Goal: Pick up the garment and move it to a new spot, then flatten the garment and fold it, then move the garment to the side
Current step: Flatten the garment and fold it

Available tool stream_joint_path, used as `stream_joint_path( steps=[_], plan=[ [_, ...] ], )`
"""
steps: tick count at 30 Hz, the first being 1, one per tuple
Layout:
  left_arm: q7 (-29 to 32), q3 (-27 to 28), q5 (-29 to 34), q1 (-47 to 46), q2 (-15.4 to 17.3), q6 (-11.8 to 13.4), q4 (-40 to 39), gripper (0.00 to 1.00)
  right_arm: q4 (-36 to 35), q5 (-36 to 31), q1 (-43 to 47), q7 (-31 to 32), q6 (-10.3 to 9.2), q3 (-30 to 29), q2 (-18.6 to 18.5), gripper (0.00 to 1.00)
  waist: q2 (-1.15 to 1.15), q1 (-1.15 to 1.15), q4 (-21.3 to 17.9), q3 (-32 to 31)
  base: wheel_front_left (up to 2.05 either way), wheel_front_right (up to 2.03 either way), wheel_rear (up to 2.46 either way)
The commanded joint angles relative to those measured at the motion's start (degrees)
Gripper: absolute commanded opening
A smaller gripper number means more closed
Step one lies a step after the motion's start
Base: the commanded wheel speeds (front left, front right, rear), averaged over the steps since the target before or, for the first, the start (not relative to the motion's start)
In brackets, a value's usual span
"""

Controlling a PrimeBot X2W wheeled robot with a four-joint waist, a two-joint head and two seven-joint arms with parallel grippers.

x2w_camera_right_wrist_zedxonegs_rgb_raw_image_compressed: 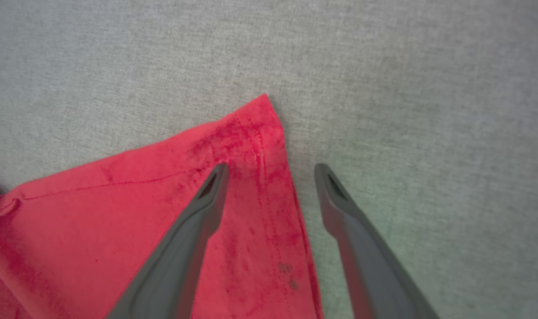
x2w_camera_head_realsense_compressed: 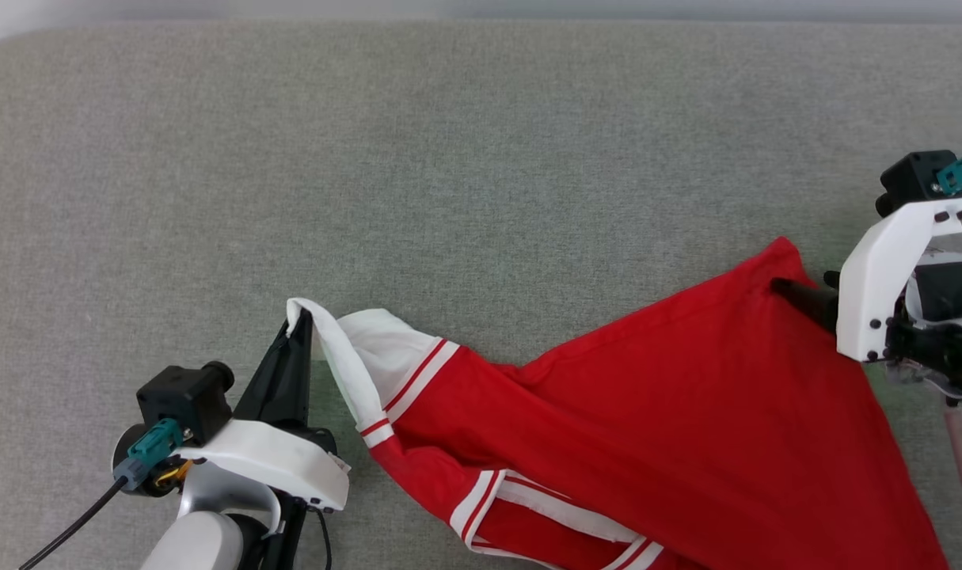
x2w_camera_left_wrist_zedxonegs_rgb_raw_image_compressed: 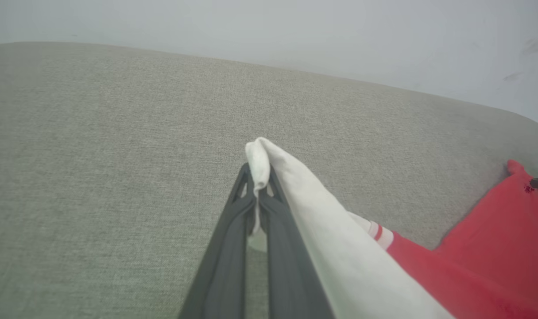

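Note:
The garment [x2w_camera_head_realsense_compressed: 647, 396] lies crumpled on the grey fabric surface [x2w_camera_head_realsense_compressed: 449, 158], red with a white striped-trim sleeve [x2w_camera_head_realsense_compressed: 370, 348] at its left end. My left gripper [x2w_camera_head_realsense_compressed: 302, 317] is shut on that sleeve's edge; in the left wrist view the white cloth [x2w_camera_left_wrist_zedxonegs_rgb_raw_image_compressed: 295, 212] is pinched at the gripper [x2w_camera_left_wrist_zedxonegs_rgb_raw_image_compressed: 256, 170] tips and drapes to the right. My right gripper [x2w_camera_head_realsense_compressed: 789, 289] stands open over the garment's red corner [x2w_camera_right_wrist_zedxonegs_rgb_raw_image_compressed: 251, 128]. One finger [x2w_camera_right_wrist_zedxonegs_rgb_raw_image_compressed: 211, 195] is above the cloth and the other [x2w_camera_right_wrist_zedxonegs_rgb_raw_image_compressed: 335, 195] above the bare surface, with the cloth's edge between them.
The grey surface stretches wide behind and left of the garment, ending at a rounded far edge [x2w_camera_left_wrist_zedxonegs_rgb_raw_image_compressed: 269, 66] against a pale wall. A black cable [x2w_camera_head_realsense_compressed: 69, 522] trails from my left wrist at the lower left.

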Motion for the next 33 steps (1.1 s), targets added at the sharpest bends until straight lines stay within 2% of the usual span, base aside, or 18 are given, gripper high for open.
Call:
stream_joint_path(
  steps=[1, 9, 10, 11, 15, 16, 22, 27, 33],
  plan=[
    [-0.2, -0.3, 0.5, -1.1, -0.1, -0.4, -0.1, 0.00, 1.2, -0.5, -2.0, 1.6, -0.02, 0.5, -0.5, 1.00, 0.00, -0.01, 0.8, 1.4, 0.00, 0.00, 0.00],
    [-0.4, -1.0, 0.2, -2.0, -0.2, -1.0, 0.7, 0.00, 7.9, 1.1, -3.2, 10.1, -0.02, 4.7, 0.3, 1.00, 0.00, -0.01, 1.7, 3.5, 0.00, 0.00, 0.00],
    [-0.4, -1.1, 0.1, -2.0, -0.2, -1.0, 0.8, 0.00, 8.3, 1.6, -3.3, 10.8, -0.01, 5.1, 0.5, 0.37, 0.00, -0.01, 1.7, 3.6, 0.00, 0.00, 0.00],
    [-0.4, -1.1, 0.1, -2.0, -0.2, -1.1, 1.0, 0.00, 8.5, 1.7, -3.5, 11.0, -0.01, 5.5, 0.5, 0.00, 0.00, -0.01, 1.7, 3.6, 0.00, 0.00, 0.00],
    [-0.3, -1.4, 0.0, -2.1, -0.1, -1.2, 1.3, 0.00, 8.4, 2.4, -3.9, 10.8, -0.01, 6.3, 0.3, 0.00, 0.00, -0.01, 1.7, 3.4, 0.00, 0.00, 0.00],
    [-0.3, -1.4, -0.3, -2.2, -0.1, -1.4, 1.7, 0.00, 7.1, 2.7, -5.0, 8.7, -0.01, 6.6, -1.2, 0.00, 0.00, -0.01, 1.8, 2.6, 0.00, 0.00, 0.00],
    [-0.8, -1.1, -0.5, -4.1, 0.1, -2.0, 3.5, 0.00, 4.5, 1.5, -5.8, 1.3, -0.02, 6.5, -4.0, 0.00, 0.00, -0.01, 1.4, -0.9, 0.00, 0.00, 0.00],
    [-0.4, -0.4, -1.2, -7.9, 0.9, -3.6, 6.7, 0.00, 5.3, -0.7, -5.1, -6.0, -0.02, 6.2, -3.5, 0.00, 0.00, -0.01, -0.1, -5.3, 0.00, 0.00, 0.00],
    [0.3, 1.2, -1.6, -18.2, 2.7, -6.4, 13.8, 0.00, 7.7, -3.6, -7.1, -13.6, -0.02, 4.4, -2.5, 0.00, 0.00, -0.01, -1.6, -9.6, 0.00, 0.00, 0.00]
  ],
)
